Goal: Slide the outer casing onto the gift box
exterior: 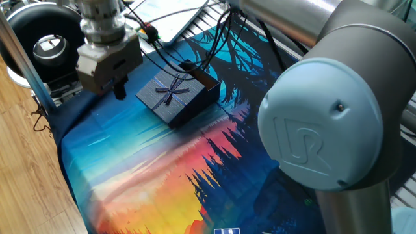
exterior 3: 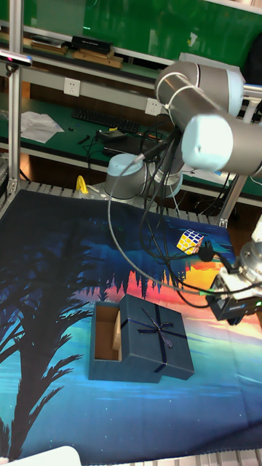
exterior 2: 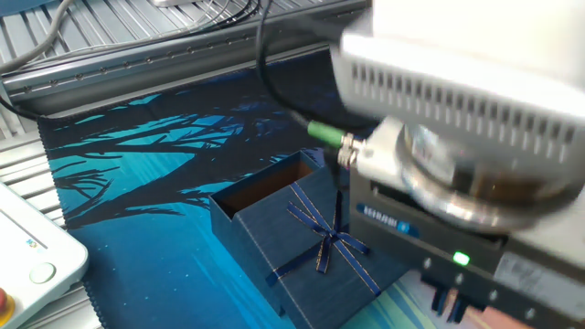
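One strip of the gift box (exterior 3: 108,333) is showing at the left of the outer casing (exterior 3: 156,342), which is sitting partway over it on the desk (exterior 3: 51,291). The pincer (exterior: 119,89) is hanging beside the casing, apart from it, fingers near together and holding nothing. Pushing squarely and low on the casing's edge opposite the exposed strip is probably best, so it is sliding straight without skewing or dragging the tray.

One fixed view looks down past the arm; the other sits close; the tall view stands back. All share the outer casing (exterior: 171,97).
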`<state>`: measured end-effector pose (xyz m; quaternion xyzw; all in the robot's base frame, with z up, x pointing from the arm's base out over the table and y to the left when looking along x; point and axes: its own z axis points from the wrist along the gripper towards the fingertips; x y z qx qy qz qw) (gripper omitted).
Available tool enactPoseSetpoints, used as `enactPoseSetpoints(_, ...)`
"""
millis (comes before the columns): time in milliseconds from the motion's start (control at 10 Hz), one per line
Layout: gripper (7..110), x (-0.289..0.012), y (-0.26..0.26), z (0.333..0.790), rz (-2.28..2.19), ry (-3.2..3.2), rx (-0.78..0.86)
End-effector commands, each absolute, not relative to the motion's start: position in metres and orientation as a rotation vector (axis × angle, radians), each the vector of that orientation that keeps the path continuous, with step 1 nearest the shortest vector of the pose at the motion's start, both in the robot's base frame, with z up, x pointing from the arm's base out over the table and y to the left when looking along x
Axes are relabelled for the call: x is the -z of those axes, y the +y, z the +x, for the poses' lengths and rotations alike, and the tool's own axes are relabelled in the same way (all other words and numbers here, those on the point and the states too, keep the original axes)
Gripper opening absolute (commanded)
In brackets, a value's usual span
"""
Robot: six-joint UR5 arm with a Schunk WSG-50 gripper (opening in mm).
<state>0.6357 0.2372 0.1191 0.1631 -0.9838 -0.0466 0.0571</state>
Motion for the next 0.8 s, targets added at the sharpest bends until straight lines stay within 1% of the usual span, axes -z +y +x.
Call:
enactPoseSetpoints(0, 7, -0.093, 0.237, 0.637, 0.514, -3.006, 0.116)
enactPoseSetpoints(500, 7, -0.056, 0.241, 0.641, 0.544, -3.051, 0.079)
enactPoseSetpoints(600, 7, -0.051, 0.246, 0.643, 0.469, -3.081, 0.115)
enactPoseSetpoints(700, 7, -0.049, 0.241, 0.637, 0.415, -3.068, 0.099)
